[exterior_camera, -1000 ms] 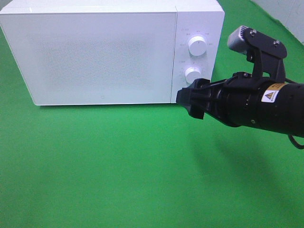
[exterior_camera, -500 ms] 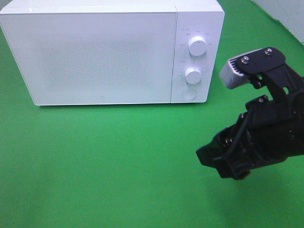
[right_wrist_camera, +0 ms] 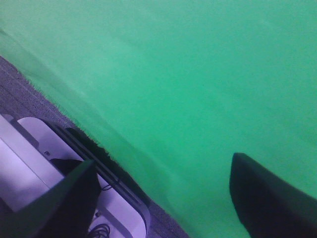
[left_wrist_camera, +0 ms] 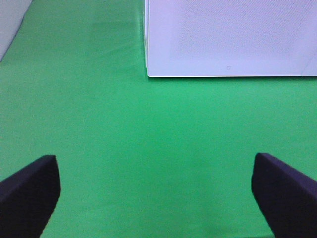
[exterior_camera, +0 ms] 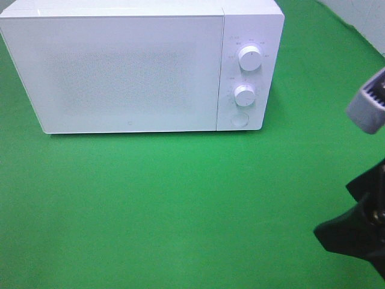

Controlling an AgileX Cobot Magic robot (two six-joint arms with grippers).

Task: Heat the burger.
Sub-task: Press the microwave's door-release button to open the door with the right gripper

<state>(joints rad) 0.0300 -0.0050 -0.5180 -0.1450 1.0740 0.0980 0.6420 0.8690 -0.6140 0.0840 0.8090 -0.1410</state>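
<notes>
The burger is out of view in every frame. The white microwave stands at the back of the green table with its door shut; its lower front corner also shows in the left wrist view. My right gripper sits low at the right edge of the exterior view, far from the microwave. In its wrist view the right gripper is open with only green cloth between the fingers. My left gripper is open over bare cloth, in front of the microwave, holding nothing.
The microwave's panel carries an upper knob, a lower knob and a round button. The right wrist view shows the table's cloth edge, grey floor and a white base below it.
My right arm has pulled back from the microwave's round button, moving down and to the right until only its tip shows at the frame edge. The microwave and left gripper are unchanged.
</notes>
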